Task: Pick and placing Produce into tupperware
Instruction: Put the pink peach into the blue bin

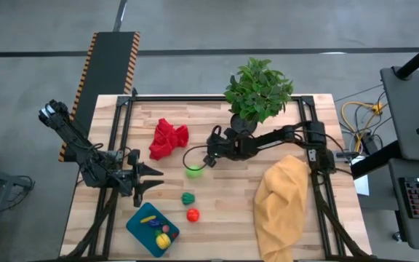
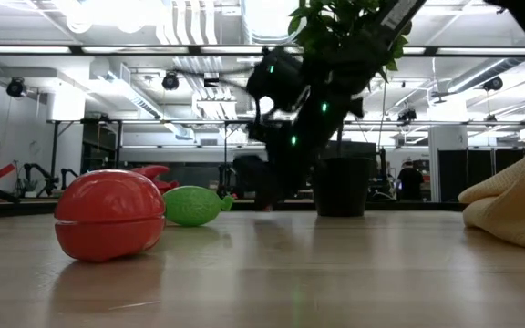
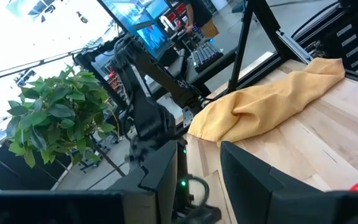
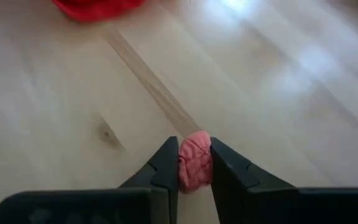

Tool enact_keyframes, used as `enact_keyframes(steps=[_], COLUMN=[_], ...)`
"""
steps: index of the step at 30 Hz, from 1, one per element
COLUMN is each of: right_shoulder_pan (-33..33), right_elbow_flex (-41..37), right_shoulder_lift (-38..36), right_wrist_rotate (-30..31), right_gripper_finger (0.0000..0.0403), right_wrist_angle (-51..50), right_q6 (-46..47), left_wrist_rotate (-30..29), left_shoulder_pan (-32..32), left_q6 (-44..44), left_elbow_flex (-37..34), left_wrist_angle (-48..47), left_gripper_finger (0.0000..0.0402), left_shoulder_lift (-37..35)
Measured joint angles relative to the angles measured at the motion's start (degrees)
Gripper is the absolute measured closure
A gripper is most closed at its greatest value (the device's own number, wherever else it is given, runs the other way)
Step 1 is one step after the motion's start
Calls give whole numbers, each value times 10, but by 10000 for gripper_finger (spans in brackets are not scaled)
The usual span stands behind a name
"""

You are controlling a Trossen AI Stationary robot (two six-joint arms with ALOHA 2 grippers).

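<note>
From above, the right gripper (image 1: 208, 159) is low over the middle of the table (image 1: 224, 218), just beside a bright green piece (image 1: 194, 172). A dark green piece (image 1: 188, 198) and a red piece (image 1: 193, 215) lie nearer the front edge. The teal container (image 1: 138, 227) sits at the front left and already holds yellow and other small pieces. The left gripper (image 1: 150, 180) waits near the container; its fingers stand a little apart and hold nothing.

From the table level, the red piece (image 2: 109, 215) is close to the camera and the bright green piece (image 2: 193, 206) is behind it. The right arm comes down behind them, in front of the potted plant (image 2: 343, 187).

The left wrist view shows the plant, the yellow cloth (image 3: 266, 106) and the left gripper's own fingers, empty.

In the right wrist view, the two fingers are clenched on a tiny pink piece (image 4: 194, 163), which is just above the wood. The piece looks soft and wrinkled, and very light. I think it can squash or slip out, so a gentle hold across its middle, as here, seems best.
</note>
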Motion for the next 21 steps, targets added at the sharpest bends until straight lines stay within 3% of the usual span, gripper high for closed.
enact_keyframes(steps=[12,21], right_shoulder_pan=[122,231], right_elbow_flex=[-3,-7], right_shoulder_lift=[-141,-117], right_wrist_rotate=[-2,-3], right_gripper_finger=[348,348], right_wrist_angle=[5,154], right_q6=[-40,-36], left_wrist_rotate=[0,0], left_shoulder_pan=[0,0], left_q6=[3,1], left_elbow_flex=[0,3], left_wrist_angle=[0,1], left_gripper_finger=[292,292], left_shoulder_lift=[-1,0])
